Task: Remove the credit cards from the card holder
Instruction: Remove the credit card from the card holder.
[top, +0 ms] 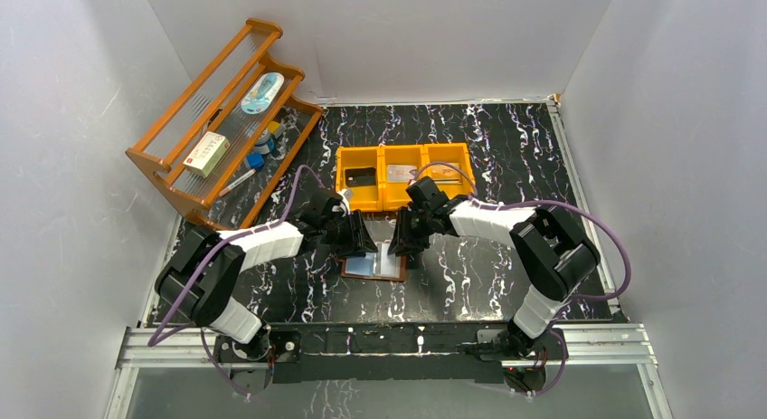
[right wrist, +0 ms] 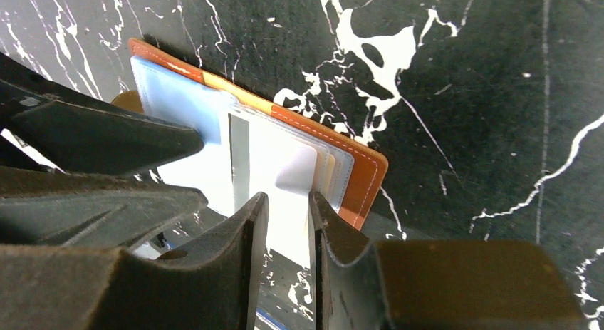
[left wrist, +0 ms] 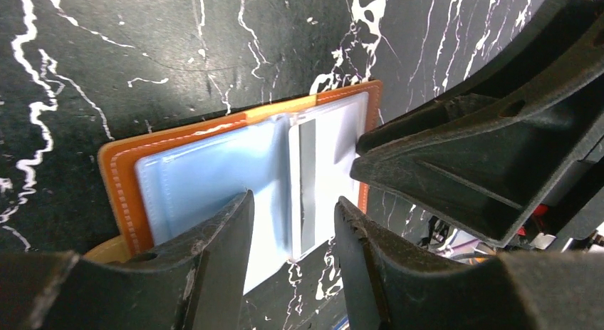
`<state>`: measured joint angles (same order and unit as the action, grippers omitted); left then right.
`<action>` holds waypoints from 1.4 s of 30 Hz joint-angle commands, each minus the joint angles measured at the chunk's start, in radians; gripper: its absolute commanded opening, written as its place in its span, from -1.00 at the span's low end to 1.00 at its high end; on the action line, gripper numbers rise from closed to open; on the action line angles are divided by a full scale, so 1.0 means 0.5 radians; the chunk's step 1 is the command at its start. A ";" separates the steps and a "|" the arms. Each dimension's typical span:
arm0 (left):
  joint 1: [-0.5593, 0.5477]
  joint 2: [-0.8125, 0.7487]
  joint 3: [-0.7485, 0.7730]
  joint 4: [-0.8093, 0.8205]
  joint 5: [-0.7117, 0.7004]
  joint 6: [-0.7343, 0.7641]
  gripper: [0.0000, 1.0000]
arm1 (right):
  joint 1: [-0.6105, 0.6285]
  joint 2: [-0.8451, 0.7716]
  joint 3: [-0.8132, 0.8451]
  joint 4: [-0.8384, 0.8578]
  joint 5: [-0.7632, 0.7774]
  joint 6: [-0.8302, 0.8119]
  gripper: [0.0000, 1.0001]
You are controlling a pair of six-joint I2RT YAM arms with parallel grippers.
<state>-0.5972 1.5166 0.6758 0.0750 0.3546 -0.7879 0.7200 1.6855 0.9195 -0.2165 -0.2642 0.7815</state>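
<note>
The brown card holder [top: 348,268] lies open on the black marble table, its pale-blue clear pockets [left wrist: 206,173] facing up. A pale credit card [right wrist: 281,155] with a grey stripe [left wrist: 308,180] sits in the holder's right half. My left gripper [left wrist: 293,227] hovers open over the holder's middle fold with nothing between its fingers. My right gripper [right wrist: 288,205] stands over the pale card's near edge, jaws a narrow gap apart, holding nothing that I can see. The two grippers [top: 357,241] [top: 404,241] nearly touch. A black card [top: 360,176] and a silvery card [top: 401,173] lie in the orange bin.
The orange three-compartment bin [top: 381,203] stands just behind the grippers. A slanted wooden rack [top: 163,161] at the back left holds a white-and-red box [top: 206,153] and small items. White walls close in the table on three sides.
</note>
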 commanded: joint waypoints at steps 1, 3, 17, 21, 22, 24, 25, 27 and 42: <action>0.007 0.040 0.061 0.039 0.171 0.021 -0.10 | 0.004 0.082 -0.035 0.013 0.015 0.037 -0.28; 0.007 0.082 0.063 0.043 0.207 0.026 -0.09 | -0.004 0.086 -0.062 0.050 -0.019 0.045 -0.28; -0.027 0.395 -0.380 0.936 0.360 -0.591 -0.50 | -0.014 0.196 -0.173 0.162 -0.073 0.172 -0.44; -0.030 0.449 -0.377 1.108 0.419 -0.670 -0.90 | -0.013 0.196 -0.201 0.191 -0.091 0.176 -0.46; -0.030 0.432 -0.370 1.106 0.411 -0.665 -1.00 | -0.014 0.195 -0.202 0.189 -0.091 0.172 -0.46; -0.030 0.385 -0.339 0.997 0.371 -0.623 -1.00 | -0.015 0.192 -0.204 0.177 -0.074 0.160 -0.46; -0.030 0.353 -0.319 0.917 0.334 -0.592 -1.00 | -0.016 0.182 -0.200 0.162 -0.048 0.154 -0.46; -0.030 0.234 -0.277 0.721 0.233 -0.504 -1.00 | -0.024 0.158 -0.185 0.111 0.019 0.150 -0.46; -0.029 -0.132 -0.156 0.059 -0.149 -0.176 -1.00 | -0.075 0.074 -0.021 -0.172 0.088 -0.203 -0.30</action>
<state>-0.6125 1.5051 0.5770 0.1757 0.3195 -0.9199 0.6804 1.7020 0.9058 -0.2028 -0.2893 0.7330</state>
